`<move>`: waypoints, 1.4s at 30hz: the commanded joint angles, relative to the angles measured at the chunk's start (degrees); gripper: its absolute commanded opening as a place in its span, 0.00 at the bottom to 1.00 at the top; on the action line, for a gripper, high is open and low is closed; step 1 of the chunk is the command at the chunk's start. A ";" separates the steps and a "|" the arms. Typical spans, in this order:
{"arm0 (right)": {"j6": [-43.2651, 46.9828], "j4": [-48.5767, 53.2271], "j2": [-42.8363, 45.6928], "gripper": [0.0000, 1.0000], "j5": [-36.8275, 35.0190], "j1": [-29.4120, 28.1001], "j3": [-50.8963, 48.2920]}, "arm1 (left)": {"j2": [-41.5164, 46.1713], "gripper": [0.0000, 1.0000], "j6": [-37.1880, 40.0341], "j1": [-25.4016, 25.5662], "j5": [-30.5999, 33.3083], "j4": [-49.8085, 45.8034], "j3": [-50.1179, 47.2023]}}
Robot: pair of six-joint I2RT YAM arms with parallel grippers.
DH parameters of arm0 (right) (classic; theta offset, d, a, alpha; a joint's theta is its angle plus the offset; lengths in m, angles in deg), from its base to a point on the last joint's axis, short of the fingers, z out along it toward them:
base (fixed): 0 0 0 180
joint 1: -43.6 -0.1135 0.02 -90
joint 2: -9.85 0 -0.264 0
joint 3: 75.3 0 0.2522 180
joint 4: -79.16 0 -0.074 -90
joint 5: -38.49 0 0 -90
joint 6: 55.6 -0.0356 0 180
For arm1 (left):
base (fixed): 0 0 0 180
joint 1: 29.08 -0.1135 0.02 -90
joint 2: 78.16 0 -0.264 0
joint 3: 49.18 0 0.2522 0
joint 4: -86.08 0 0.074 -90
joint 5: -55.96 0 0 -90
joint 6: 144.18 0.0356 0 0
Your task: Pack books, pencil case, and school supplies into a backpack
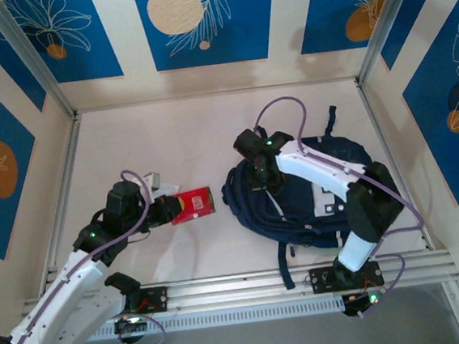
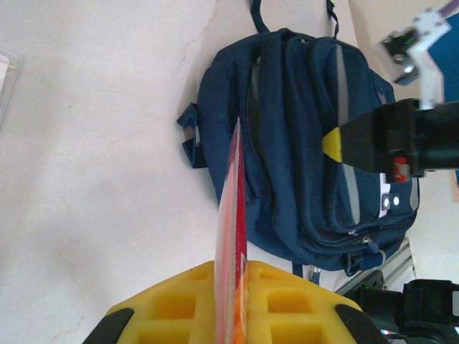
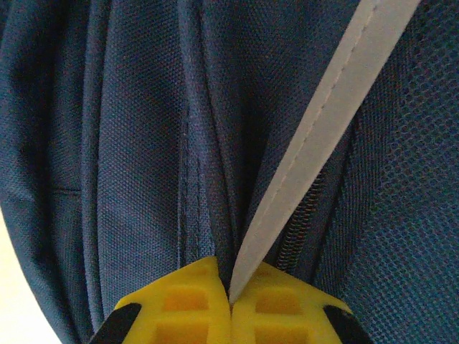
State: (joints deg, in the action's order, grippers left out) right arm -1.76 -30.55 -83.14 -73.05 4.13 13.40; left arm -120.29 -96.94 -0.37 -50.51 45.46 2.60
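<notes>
Edge-on red packet [image 2: 231,236], face unreadable. Part of backpack [image 1: 299,214] hidden under right arm [image 1: 327,171]. Pale stripe [image 3: 323,143] cut off at frame top.

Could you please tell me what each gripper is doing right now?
Left gripper: closed, holding the red packet.
Right gripper: closed, pinching the backpack at its pale stripe.

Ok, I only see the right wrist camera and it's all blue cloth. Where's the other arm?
Observer: The left end effector is left of the backpack, shut on a red packet.
Operator: Which way does the packet point?
Observer: Its free end points toward the backpack, broad face up toward the top camera.
Operator: And how is the bag lying?
Observer: Flat on the table, with a strap trailing over the near rail.
</notes>
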 commanded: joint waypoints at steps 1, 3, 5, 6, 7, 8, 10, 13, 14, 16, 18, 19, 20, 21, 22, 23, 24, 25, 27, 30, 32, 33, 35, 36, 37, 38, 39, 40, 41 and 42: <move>1.92 -3.67 7.70 0.00 2.88 -0.20 -2.85 | -0.91 0.00 2.42 -0.67 -1.58 2.28 2.95; 4.59 -8.13 11.70 0.00 5.93 -0.60 -6.45 | -1.84 0.00 2.99 -0.70 -1.76 2.36 3.78; 5.84 -9.73 14.79 0.00 7.92 -0.92 -8.47 | -2.77 0.00 3.43 -0.73 -2.25 2.77 4.40; 6.79 -8.06 15.25 0.00 9.31 -0.73 -7.87 | -3.32 0.00 3.48 -0.69 -2.65 3.03 4.72; 7.85 -6.22 15.21 0.00 10.32 -0.57 -6.52 | -3.79 0.00 3.48 -0.73 -2.96 3.28 4.94; 8.64 -4.35 15.50 0.00 9.34 -0.74 -5.83 | -4.34 0.00 3.48 -0.75 -3.30 3.60 5.21; 7.48 -2.25 16.60 0.00 5.19 -0.92 -5.49 | -5.15 0.00 3.39 -0.75 -3.79 4.16 5.53; 14.84 -4.90 20.52 0.00 8.61 -0.91 -6.68 | -6.09 0.00 3.14 -0.70 -4.04 5.02 5.75; 17.52 -6.18 21.57 0.00 10.75 -0.48 -7.03 | -6.41 0.00 3.12 -0.69 -4.18 5.26 5.84; 19.85 -6.94 21.50 0.00 11.66 1.27 -6.15 | -6.95 0.00 3.00 -0.75 -4.35 5.39 6.01; 23.46 -9.80 21.13 0.00 14.31 3.64 -5.63 | -7.35 0.00 2.71 -0.71 -4.36 5.76 6.01; 26.29 -11.37 20.88 0.00 14.42 3.88 -5.38 | -7.51 0.00 2.62 -0.77 -4.29 5.77 6.00; 30.09 -12.76 20.32 0.00 13.07 3.47 -4.84 | -7.61 0.00 2.51 -0.71 -4.23 5.82 6.00; 34.00 -13.59 19.22 0.00 11.42 3.18 -3.64 | -7.70 0.00 2.40 -0.66 -4.02 5.55 6.01; 36.73 -13.88 17.86 0.00 10.16 3.16 -2.22 | -7.70 0.00 2.31 -0.76 -3.82 5.31 6.10; 39.39 -14.09 16.13 0.00 8.74 3.40 -0.48 | -7.66 0.00 2.29 -0.75 -3.61 4.95 6.17; 41.71 -14.08 14.18 0.00 8.01 3.94 1.52 | -7.55 0.00 2.20 -0.79 -3.45 4.72 6.25; 43.17 -14.23 12.74 0.00 7.07 4.40 3.28 | -7.46 0.00 2.05 -0.76 -3.46 4.51 6.28; 46.09 -15.39 10.02 0.00 6.23 5.39 6.60 | -7.10 0.00 1.98 -0.76 -3.55 4.14 6.45; 50.78 -18.03 7.83 0.00 7.58 6.23 9.69 | -6.76 0.00 1.94 -0.84 -3.53 3.47 6.78; 53.76 -19.14 6.35 0.00 8.59 6.33 11.70 | -6.52 0.00 2.07 -0.98 -3.56 3.00 6.89; 55.46 -19.42 5.77 0.00 10.28 6.26 12.84 | -6.48 0.00 2.09 -0.94 -3.64 2.80 6.94; 58.72 -19.62 4.84 0.00 14.76 6.24 14.58 | -6.26 0.00 1.97 -1.02 -3.65 2.55 6.98; 60.61 -19.57 4.47 0.00 17.05 6.03 15.36 | -6.21 0.00 1.98 -1.07 -3.70 2.41 7.06; 62.11 -19.45 4.16 0.00 18.78 5.82 16.01 | -6.13 0.00 1.98 -1.11 -3.74 2.17 7.14; 63.59 -19.27 3.81 0.00 21.23 5.65 16.59 | -6.04 0.00 2.02 -1.20 -3.75 1.86 7.24; 64.50 -19.10 3.65 0.00 23.76 5.52 17.10 | -5.89 0.00 2.07 -1.28 -3.65 1.57 7.40; 65.07 -18.88 3.61 0.00 25.82 5.47 17.46 | -5.78 0.00 2.14 -1.36 -3.51 1.27 7.50; 65.44 -18.58 3.67 0.00 28.65 5.55 17.79 | -5.62 0.00 2.22 -1.51 -3.56 0.98 7.66; 65.69 -18.74 4.11 0.00 31.88 5.70 17.60 | -5.49 0.00 2.25 -1.57 -3.61 0.84 7.81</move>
State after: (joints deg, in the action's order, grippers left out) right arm 55.48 -40.12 -80.82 -53.71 10.71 26.73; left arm -126.96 -94.69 -1.10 -53.48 47.39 7.60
